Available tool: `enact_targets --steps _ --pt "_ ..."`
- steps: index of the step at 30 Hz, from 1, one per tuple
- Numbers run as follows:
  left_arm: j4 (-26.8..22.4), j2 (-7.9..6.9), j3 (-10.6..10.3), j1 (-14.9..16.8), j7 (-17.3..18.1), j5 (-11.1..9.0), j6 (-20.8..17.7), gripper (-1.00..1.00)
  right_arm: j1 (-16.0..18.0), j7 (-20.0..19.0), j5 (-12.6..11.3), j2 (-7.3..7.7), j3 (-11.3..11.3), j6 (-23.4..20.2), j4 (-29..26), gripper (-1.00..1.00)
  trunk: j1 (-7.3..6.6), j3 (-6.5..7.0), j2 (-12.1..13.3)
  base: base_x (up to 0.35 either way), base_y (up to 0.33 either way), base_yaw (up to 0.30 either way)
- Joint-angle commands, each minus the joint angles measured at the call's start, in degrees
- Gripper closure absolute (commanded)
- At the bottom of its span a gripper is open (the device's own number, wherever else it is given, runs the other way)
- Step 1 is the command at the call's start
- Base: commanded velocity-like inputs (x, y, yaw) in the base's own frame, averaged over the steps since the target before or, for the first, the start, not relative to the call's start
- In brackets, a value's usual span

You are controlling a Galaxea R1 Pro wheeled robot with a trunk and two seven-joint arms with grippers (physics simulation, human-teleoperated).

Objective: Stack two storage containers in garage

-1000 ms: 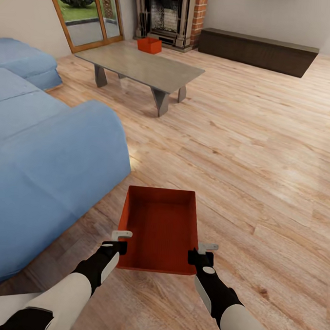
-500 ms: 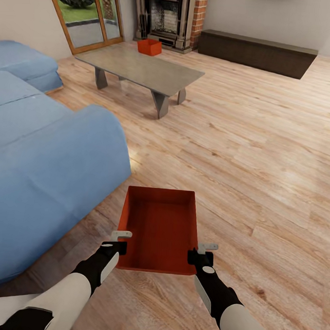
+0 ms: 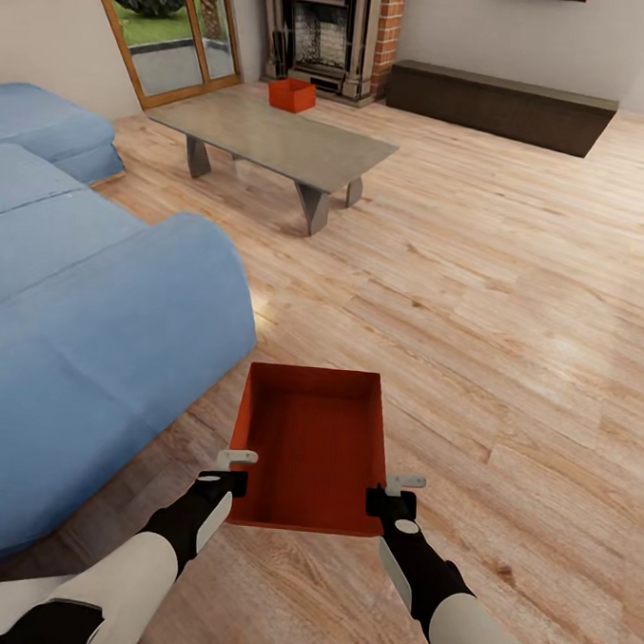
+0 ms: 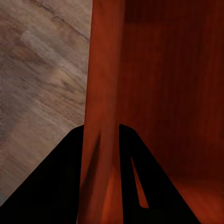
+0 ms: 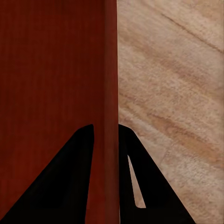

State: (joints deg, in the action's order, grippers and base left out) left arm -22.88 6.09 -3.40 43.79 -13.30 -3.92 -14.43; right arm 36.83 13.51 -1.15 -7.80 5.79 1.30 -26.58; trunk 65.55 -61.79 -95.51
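Red-orange bin (image 3: 314, 450) held, blue sofa (image 3: 92, 346) left, grey table (image 3: 276, 138) ahead

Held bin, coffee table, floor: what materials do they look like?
Held bin: likely matte plastic, with uniform red-orange, thin straight walls and no gloss; a faint vertical streaking shows in the wrist views. Coffee table: flat grey top and legs, stone or painted, can't tell. Floor: light wood planks with visible grain and a soft sheen.
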Motion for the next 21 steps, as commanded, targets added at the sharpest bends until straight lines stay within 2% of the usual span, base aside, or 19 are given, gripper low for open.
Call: enact_targets --steps 1,21 --pt "-0.1 -0.29 -0.2 0.0 -4.9 0.4 -0.5 1.00 0.1 0.4 0.4 0.07 -0.2 0.2 -0.1 1.00 -0.23 0.16 0.4 0.000 0.000 0.000" --pt "0.0 -0.29 -0.2 0.0 -4.9 0.4 -0.5 1.00 0.1 0.4 0.4 0.18 -0.3 0.6 -0.4 1.00 -4.62 3.75 8.4 0.000 0.000 0.000"
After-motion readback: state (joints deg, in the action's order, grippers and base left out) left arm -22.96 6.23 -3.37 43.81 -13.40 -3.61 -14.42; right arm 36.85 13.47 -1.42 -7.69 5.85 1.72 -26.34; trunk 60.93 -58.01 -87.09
